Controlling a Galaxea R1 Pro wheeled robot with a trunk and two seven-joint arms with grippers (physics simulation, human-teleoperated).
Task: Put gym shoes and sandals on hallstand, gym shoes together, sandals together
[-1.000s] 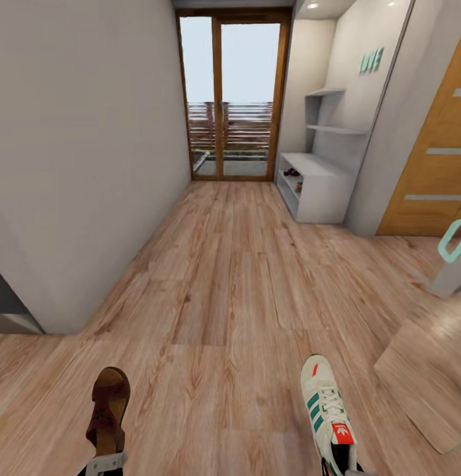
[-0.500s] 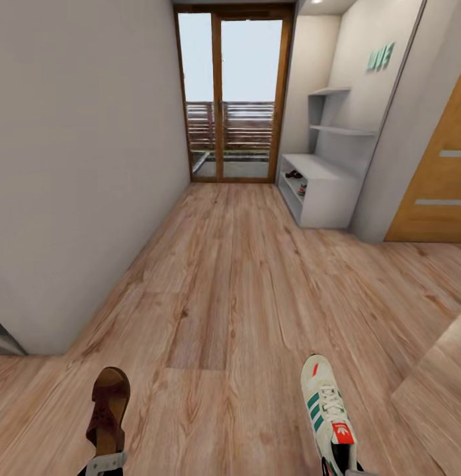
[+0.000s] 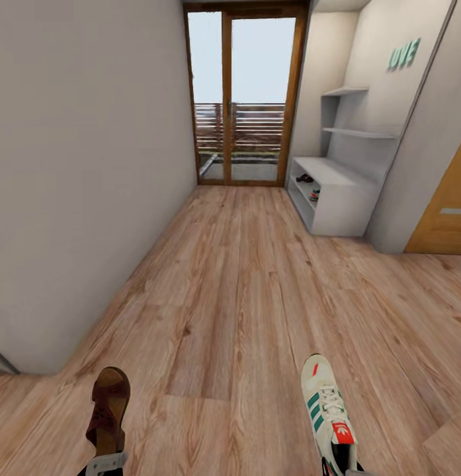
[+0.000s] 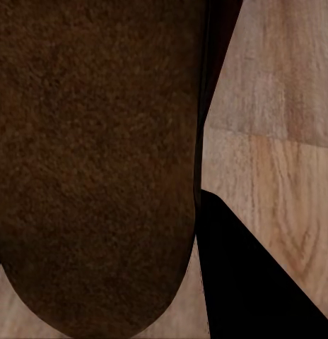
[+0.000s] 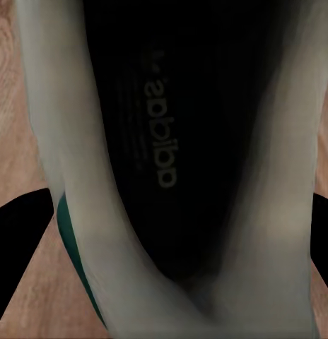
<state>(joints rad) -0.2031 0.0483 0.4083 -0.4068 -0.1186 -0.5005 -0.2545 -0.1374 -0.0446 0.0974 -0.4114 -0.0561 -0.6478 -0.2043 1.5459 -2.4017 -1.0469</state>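
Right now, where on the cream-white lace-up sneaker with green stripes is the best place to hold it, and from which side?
Grip the cream-white lace-up sneaker at its heel collar, coming from behind the heel. The open mouth there gives a thin rim for two fingers, while the toe is wide and rounded. The right tool appears to hold it this way.

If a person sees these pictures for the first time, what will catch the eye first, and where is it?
First come the two shoes at the bottom of the head view: a brown sandal held by the left gripper and a cream gym shoe with green stripes on the right. Beyond them the wood floor runs to a glass door, with the grey hallstand on the right wall, two small shoes already on its shelves.
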